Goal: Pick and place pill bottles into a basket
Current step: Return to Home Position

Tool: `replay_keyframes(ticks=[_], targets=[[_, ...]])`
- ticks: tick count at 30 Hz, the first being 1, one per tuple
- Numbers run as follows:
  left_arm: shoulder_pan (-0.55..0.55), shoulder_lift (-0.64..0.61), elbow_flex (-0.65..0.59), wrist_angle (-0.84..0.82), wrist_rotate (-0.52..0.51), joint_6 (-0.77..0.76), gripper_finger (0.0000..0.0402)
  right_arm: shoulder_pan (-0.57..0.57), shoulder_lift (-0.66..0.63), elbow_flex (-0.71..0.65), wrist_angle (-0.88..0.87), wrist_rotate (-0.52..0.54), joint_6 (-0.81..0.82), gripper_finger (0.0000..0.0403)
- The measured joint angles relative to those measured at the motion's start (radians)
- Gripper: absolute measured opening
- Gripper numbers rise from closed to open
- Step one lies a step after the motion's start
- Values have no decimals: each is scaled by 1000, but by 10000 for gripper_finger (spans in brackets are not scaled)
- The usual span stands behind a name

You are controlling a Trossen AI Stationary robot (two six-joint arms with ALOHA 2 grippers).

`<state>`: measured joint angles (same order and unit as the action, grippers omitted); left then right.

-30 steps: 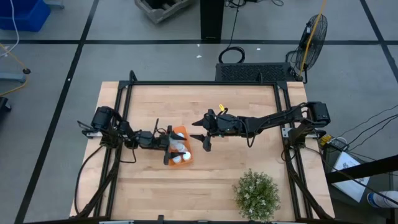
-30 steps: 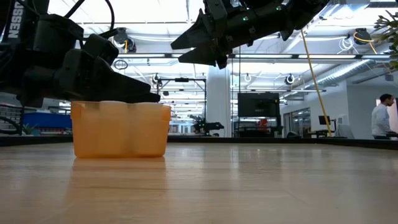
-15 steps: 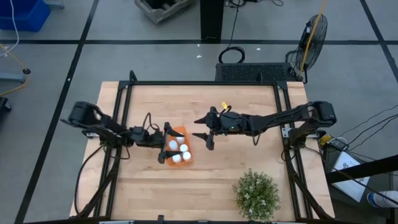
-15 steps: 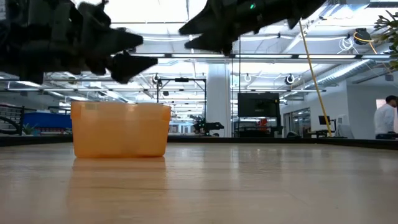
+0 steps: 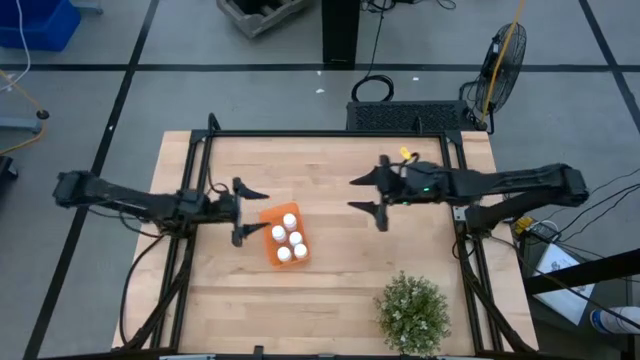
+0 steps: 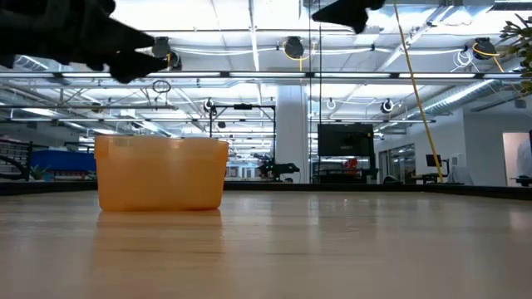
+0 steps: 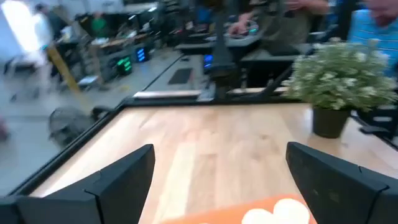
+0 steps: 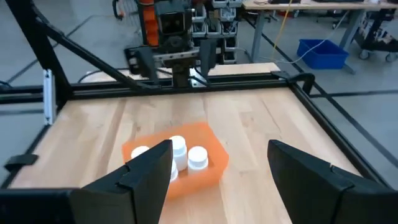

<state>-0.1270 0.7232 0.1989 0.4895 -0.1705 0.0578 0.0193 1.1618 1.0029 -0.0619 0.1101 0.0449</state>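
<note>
Since all five pill bottles (image 5: 295, 238) stand in the basket (image 5: 270, 252) at centre frame, the left end effector (image 5: 248, 213) and right end effector (image 5: 364, 203) flank it, spread wide, holding nothing.

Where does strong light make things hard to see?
Low view: ceiling lights behind leave the left gripper and right gripper as black silhouettes; left wrist view: one bright corner is washed out; high view: even light, bottles plain.
</note>
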Motion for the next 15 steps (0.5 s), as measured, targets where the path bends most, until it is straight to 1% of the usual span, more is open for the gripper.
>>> replay_keyframes(ticks=[3, 6, 9, 11, 15], targets=[[11, -176, 0, -214, -52, -69, 365, 0, -102, -38, -60, 1, 41, 254], [19, -313, 0, -368, -74, -104, 365, 0, -215, -92, -108, 25, 69, 254], [24, -422, 0, -476, -75, -106, 365, 0, -338, -164, -140, 77, 72, 254], [27, -479, 0, -533, -83, -100, 365, 0, -426, -217, -148, 79, 62, 254], [28, -571, 0, -641, -130, -95, 365, 0, -591, -316, -151, 77, 51, 254]])
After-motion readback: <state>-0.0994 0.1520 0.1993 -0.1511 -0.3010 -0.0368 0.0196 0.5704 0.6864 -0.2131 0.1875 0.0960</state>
